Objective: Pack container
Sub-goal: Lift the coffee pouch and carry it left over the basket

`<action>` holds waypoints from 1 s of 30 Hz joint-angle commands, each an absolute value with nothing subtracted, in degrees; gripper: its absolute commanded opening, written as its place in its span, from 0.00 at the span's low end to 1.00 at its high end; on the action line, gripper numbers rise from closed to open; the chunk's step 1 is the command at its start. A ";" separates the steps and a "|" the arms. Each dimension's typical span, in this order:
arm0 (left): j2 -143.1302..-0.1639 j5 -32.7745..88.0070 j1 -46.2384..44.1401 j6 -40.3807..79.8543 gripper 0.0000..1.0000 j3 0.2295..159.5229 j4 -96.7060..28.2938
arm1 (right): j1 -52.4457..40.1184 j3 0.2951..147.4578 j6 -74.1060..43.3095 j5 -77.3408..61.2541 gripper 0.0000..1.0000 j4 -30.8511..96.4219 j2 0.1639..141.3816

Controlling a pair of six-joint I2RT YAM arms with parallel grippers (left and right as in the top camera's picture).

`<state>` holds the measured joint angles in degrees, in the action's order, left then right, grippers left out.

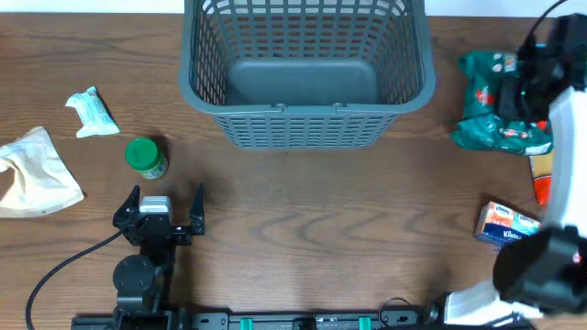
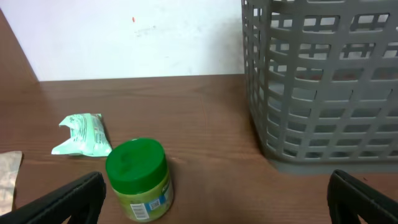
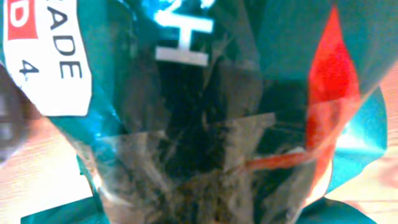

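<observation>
The grey slotted container [image 1: 307, 115] stands at the back middle of the table with nothing in it; its wall fills the right of the left wrist view [image 2: 317, 93]. My left gripper [image 1: 160, 215] is open and empty, raised near the front left, its fingers at the bottom corners of its own view [image 2: 214, 196]. A green-lidded jar [image 1: 147, 156] stands upright just beyond it, near the left finger [image 2: 138, 180]. My right gripper [image 1: 527, 87] is lifting a teal bag [image 1: 486, 115] at the far right. The bag fills the right wrist view [image 3: 186, 93] and hides the fingers.
A white-green tissue pack [image 1: 92, 112] lies at the left [image 2: 84, 134]. A beige cloth pouch [image 1: 32, 174] lies at the left edge. A blue tissue box [image 1: 503, 223] sits front right, and an orange-white item [image 1: 541, 174] lies beside the right arm.
</observation>
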<state>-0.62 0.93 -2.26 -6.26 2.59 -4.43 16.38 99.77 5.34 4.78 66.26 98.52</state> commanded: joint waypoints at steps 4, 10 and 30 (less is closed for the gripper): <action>-0.23 0.47 -2.11 -6.85 0.99 0.84 -5.26 | 14.35 101.25 4.16 4.47 0.01 65.49 85.10; -0.23 0.47 -2.11 -6.85 0.99 0.84 -5.26 | 11.66 101.25 4.29 3.55 0.01 63.96 73.91; -0.23 0.47 -2.11 -6.85 0.99 0.84 -5.26 | -8.73 118.02 4.32 -0.08 0.01 63.51 83.72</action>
